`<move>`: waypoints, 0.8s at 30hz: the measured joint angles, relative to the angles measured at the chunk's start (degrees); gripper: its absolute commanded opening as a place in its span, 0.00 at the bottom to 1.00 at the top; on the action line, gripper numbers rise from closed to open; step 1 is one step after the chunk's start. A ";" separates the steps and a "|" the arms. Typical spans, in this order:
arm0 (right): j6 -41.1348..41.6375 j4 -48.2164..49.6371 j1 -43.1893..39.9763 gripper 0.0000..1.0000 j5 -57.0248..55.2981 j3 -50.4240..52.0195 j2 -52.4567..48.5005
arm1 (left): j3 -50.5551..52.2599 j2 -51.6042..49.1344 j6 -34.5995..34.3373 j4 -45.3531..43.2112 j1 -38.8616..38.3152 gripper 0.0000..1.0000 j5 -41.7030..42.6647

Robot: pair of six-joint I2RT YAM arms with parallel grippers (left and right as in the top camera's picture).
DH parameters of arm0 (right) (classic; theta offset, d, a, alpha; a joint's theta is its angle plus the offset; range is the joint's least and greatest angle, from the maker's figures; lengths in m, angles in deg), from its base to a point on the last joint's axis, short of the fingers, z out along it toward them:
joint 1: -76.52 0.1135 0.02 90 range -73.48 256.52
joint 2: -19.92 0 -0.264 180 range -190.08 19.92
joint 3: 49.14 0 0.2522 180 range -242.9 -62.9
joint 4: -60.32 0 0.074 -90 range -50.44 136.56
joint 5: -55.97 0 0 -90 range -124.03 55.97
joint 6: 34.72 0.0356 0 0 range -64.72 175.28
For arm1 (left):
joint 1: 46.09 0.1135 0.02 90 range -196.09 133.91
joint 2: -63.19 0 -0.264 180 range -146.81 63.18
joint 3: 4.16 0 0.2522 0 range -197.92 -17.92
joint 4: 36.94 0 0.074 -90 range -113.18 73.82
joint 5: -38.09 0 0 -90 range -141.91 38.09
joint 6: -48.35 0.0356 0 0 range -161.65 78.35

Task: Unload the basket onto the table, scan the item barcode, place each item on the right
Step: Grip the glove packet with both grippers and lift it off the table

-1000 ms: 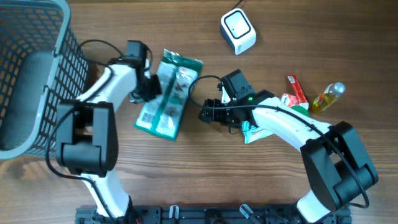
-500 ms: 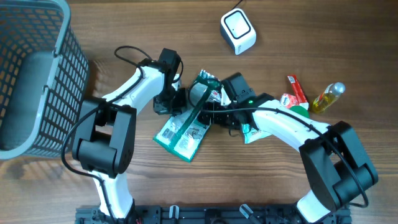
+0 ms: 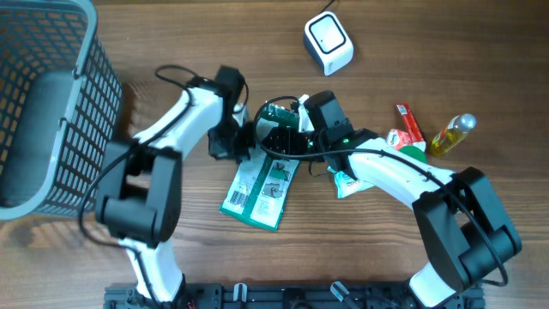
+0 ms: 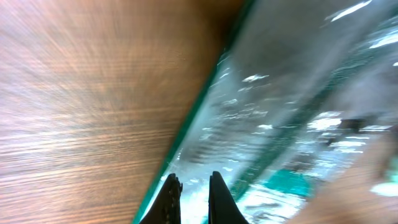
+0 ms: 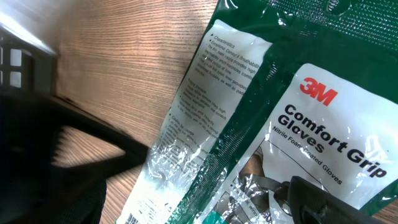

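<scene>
Roughly at the grasp-and-present stage, I'd say; no scan yet.

Pack (image 3: 262, 184) (green and white, printed "3M Comfort Grip Gloves" in the right wrist view) sits mid-tabletop (image 3: 386, 249), between the two arms. Its long axis runs slanted, with the lower end toward the front edge and the upper end under both wrists.

Left pincer (image 3: 242, 142): fingers together, above the pack. The left wrist view shows the two tips over the shiny film, though it is badly blurred.

Right pincer (image 3: 279, 142): fingers apart, over the pack's upper end just beside the left one. I read it as not gripping anything. Whether it touches the film I cannot tell.

Scanner (image 3: 328, 43) (small white box) stands at the far side of the tabletop, well apart from the pack. Nothing is in front of its window.

Done, as far as I can judge:
- pack picked out from the other goods

Left:
- find the barcode (there is fine dark print on the pack's white lower end, too small for me to confirm)
- lift the pack and carry it to the scanner
- turn the coded face toward the window

Basket (image 3: 43, 103) at the left is not involved for now.
</scene>
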 measured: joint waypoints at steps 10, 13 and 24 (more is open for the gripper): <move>-0.42 -17.62 -11.98 0.88 13.66 0.02 0.90 | -3.63 6.10 0.22 -6.99 -0.31 0.04 0.42; -0.42 -21.05 -10.86 0.88 12.85 0.17 0.92 | -3.56 0.87 0.22 -6.97 -1.55 0.04 0.44; 14.32 4.96 1.36 0.57 12.83 13.97 2.45 | -3.78 -6.86 0.42 -6.60 -3.96 0.04 1.01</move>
